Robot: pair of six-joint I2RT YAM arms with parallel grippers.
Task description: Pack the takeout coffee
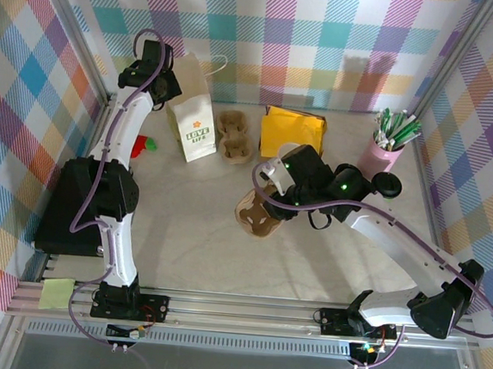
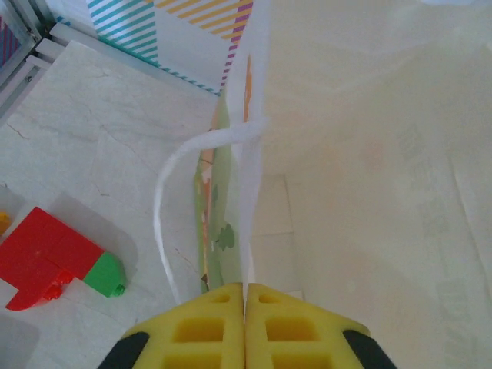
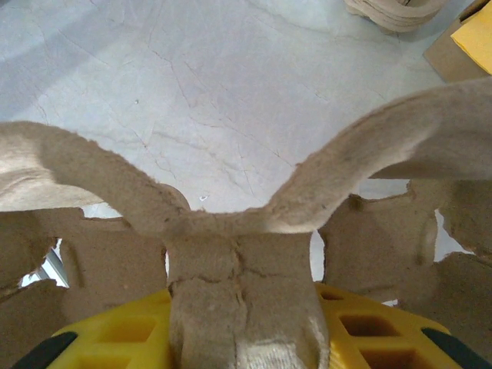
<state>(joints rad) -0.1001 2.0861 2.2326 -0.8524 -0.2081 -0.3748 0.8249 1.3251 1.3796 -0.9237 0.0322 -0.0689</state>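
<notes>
top view, left gripper (image 1: 168, 90): at the top edge of the paper bag (image 1: 193, 121), far-left part of the table (image 1: 181, 239).
top view, right gripper (image 1: 268, 179): mid-table, on the centre of the cup carrier (image 1: 259, 218).
top view, takeout coffee (image 1: 391, 185): round black lid seen from above, far right, just on the near side of the pink cup of sticks (image 1: 386, 147), close against the right arm's elbow. Cup body is hidden under the lid.
top view, other items: carrier stack (image 1: 233, 136) sits between the bag and the yellow packet (image 1: 292, 132). Red block (image 1: 144, 146) lies just left of the bag.
left wrist, jaws: yellow fingers (image 2: 200, 330) pressed together, the bag's thin wall pinched between them. Bag handle (image 2: 164, 200) loops out to the left. The red block, with a green piece, lies apart from the bag.
right wrist, jaws: closed on the carrier's centre post, cardboard arms spreading left and right above the fingers. The carrier does not touch the table.
</notes>
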